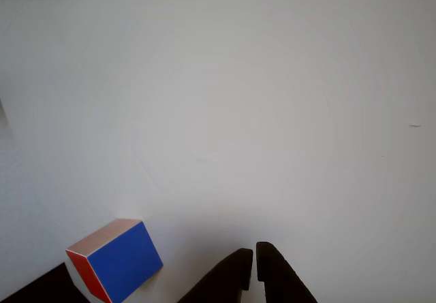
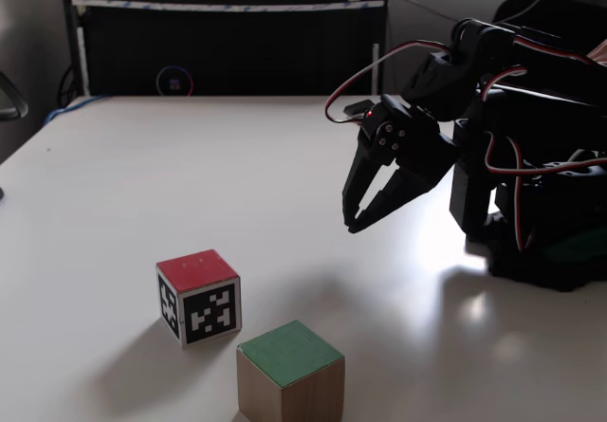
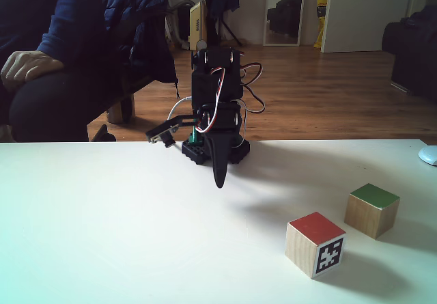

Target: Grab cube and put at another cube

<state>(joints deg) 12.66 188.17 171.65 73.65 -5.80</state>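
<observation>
A white table (image 2: 190, 175) spans most of each view, its surface running from the lower edge of both fixed views up to a dark cabinet (image 2: 228, 43) at the top of one and to a wooden floor (image 3: 328, 92) at the top of the other. A seated person (image 3: 75, 51) in dark clothes sits in the upper left of a fixed view, one hand (image 3: 27, 68) resting on a knee. The black arm (image 2: 512, 156) stands at the right of a fixed view and at upper centre of the other, red and white wires looping over it. Its gripper (image 2: 353, 223) hangs above the table near frame centre, empty, its fingers drawn together with just a thin slit between the tips; in the other view the gripper (image 1: 254, 265) rises from the bottom edge, likewise pressed nearly shut on nothing. The red-and-blue cube (image 2: 198, 298) sits on the table in the lower left of a fixed view, red face up and black-and-white marker faces toward the camera; in the other view it lies at lower left (image 1: 116, 259), blue face showing. The green-faced cube (image 2: 290, 373) rests at the bottom centre, just beside the red one, green face up, and at the lower right of the other fixed view (image 3: 371, 210), well apart from the gripper.
</observation>
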